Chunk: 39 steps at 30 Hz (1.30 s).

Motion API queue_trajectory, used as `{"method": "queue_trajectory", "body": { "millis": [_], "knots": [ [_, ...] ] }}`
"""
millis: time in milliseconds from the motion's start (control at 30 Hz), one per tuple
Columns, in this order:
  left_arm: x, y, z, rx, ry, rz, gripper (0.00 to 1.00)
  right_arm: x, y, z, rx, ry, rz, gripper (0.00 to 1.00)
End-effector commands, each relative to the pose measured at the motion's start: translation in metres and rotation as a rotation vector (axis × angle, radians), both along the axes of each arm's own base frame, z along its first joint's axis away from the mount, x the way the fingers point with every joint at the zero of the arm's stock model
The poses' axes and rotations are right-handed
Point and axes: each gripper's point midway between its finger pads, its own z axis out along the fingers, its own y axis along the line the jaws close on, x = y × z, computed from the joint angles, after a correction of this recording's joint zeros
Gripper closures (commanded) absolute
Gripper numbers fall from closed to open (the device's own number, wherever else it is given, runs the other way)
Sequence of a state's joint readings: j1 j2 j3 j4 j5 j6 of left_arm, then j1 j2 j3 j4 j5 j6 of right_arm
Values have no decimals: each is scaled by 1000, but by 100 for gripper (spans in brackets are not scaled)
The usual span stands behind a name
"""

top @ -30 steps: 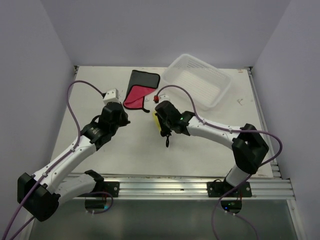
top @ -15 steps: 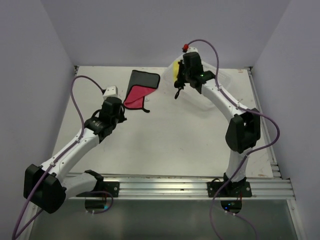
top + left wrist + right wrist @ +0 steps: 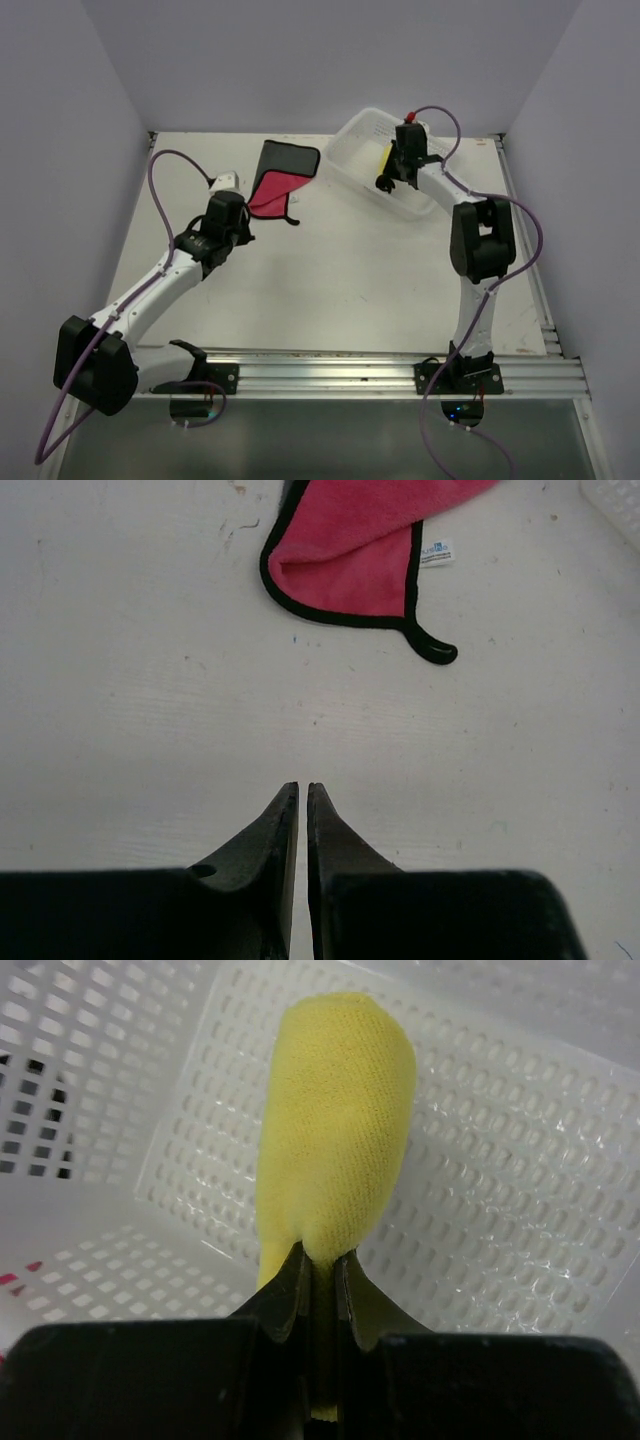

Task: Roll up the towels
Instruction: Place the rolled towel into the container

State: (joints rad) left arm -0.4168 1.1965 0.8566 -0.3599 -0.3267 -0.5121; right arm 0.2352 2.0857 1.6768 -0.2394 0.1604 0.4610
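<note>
Over basket [image 3: 520,1160], yellow towel [image 3: 340,1110], base hidden

Right claw [image 3: 392,166] with yellow towel [image 3: 386,156] over white basket [image 3: 349,150]; pink towel [image 3: 270,190] on table [image 3: 350,270] near left claw [image 3: 243,229].

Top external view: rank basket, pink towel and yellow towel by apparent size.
1. white basket: largest, though the right arm covers part of it.
2. pink towel.
3. yellow towel: smallest, partly hidden by the right pincer gripping it.

White perforated basket [image 3: 347,158] on table [image 3: 330,275]
</note>
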Motion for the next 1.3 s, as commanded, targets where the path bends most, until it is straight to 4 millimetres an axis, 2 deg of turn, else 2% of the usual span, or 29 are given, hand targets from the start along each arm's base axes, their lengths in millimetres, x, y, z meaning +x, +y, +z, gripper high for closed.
{"method": "queue_trajectory", "body": {
  "millis": [0, 167, 467, 567, 833, 1067, 1267],
  "knots": [
    [9, -4, 8, -16, -40, -18, 89, 4, -14, -7, 60, -31, -53, 100],
    [8, -5, 5, -23, -39, -24, 89, -11, -38, -20, 14, 22, -87, 100],
    [5, -7, -3, -28, -19, -42, 89, -47, -76, -58, -68, 174, -182, 100],
    [4, -11, -4, -34, -12, -61, 89, -50, -80, -63, -83, 192, -185, 92],
    [1, -10, -7, -33, 0, -66, 90, -45, -82, -55, -98, 203, -190, 63],
    [1, -11, -7, -37, -1, -69, 90, -36, -76, -36, -75, 177, -167, 53],
    [1, -11, -5, -36, -2, -68, 88, -26, -74, -11, -70, 150, -160, 39]
  ]
}}
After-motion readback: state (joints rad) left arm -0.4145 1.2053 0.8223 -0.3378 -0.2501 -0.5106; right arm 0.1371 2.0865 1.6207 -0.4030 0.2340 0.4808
